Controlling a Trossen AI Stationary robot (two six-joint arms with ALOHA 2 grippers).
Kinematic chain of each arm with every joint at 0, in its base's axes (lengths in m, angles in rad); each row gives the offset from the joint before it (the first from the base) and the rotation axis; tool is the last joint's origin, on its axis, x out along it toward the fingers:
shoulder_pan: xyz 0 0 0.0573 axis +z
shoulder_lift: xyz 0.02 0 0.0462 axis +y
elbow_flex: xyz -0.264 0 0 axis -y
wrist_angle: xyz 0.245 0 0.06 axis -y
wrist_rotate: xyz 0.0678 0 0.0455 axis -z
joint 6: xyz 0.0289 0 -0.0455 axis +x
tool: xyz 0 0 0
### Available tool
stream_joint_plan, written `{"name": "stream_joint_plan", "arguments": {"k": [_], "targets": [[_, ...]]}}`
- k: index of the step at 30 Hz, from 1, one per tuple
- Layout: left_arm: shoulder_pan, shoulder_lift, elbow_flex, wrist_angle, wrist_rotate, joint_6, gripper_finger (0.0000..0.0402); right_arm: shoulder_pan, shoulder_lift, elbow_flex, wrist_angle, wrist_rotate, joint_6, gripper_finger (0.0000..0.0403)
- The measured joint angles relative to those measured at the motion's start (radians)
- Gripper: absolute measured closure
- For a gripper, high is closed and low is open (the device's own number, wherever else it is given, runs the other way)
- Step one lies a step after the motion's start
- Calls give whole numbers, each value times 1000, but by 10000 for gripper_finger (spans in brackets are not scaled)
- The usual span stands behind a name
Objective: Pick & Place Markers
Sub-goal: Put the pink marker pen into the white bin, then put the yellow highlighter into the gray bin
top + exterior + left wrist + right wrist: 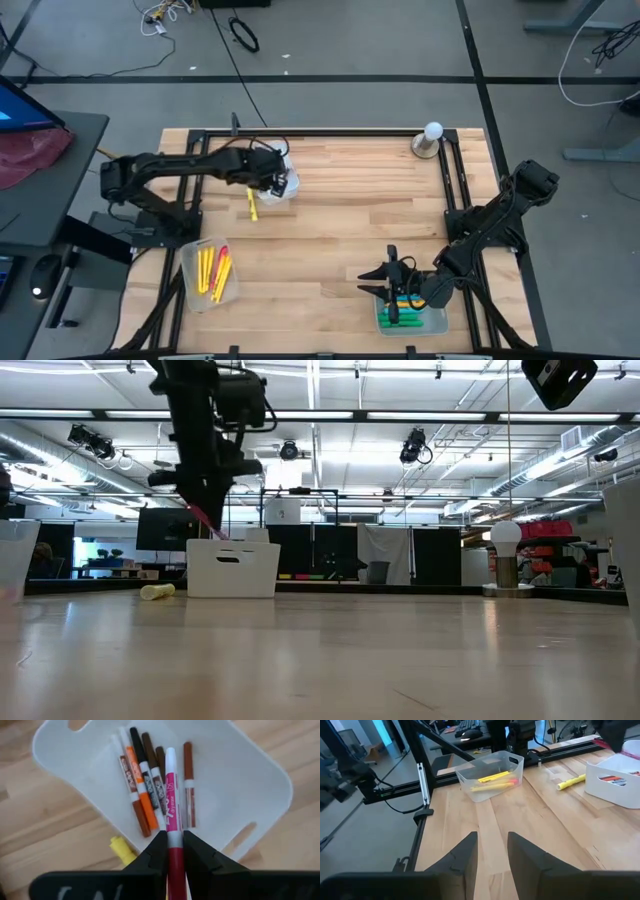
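1. Left tool is clenched on a pink marker, held above the white tray at the far side of the surface.
2. In the white tray, slim markers are seen lying side by side: brown, orange, black-capped and dark brown ones.
3. A yellow marker is lying on the surface just beside the white tray, on its near side; it is also seen in the low view.
4. Right tool is held high over the near right part of the surface, by the green tray; its fingers are parted with nothing between them.
5. Green markers are seen in that tray, partly hidden by the right arm.
6. A clear tray at the near left holds yellow markers and a red one.
7. A white bulb on a stand is standing at the far right corner.
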Motion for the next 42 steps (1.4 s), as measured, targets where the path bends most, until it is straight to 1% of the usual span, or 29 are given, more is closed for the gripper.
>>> {"name": "stream_joint_plan", "arguments": {"k": [2,5,10,13,15,19,25,29,32,35,37,39,42], "targets": [[20,32,0,45,29,10,359,0,0,0,-1,0,0,295],[49,94,0,62,79,13,359,0,0,0,-1,0,0,295],[85,177,0,72,82,21,358,0,0,0,-4,0,0,295],[94,200,0,89,76,23,353,0,0,0,-8,-1,0,295],[96,201,0,103,74,50,345,0,0,0,-7,0,0,295],[96,198,0,146,74,83,314,0,0,0,-8,0,0,295],[96,181,0,162,76,126,242,0,0,0,-9,0,0,295],[91,129,0,145,90,173,202,0,0,0,-18,0,0,295],[60,52,0,115,71,173,188,0,0,0,-24,-1,0,295],[-23,-35,0,82,-13,148,185,0,0,-1,-27,-1,6,295],[-106,-82,0,49,-98,98,187,0,0,-1,-31,0,9,295],[-209,-120,0,15,-196,26,191,0,0,-1,-33,-1,18,295],[-392,-135,1,-19,-362,-117,197,0,0,-1,-36,-1,30,295]]}}
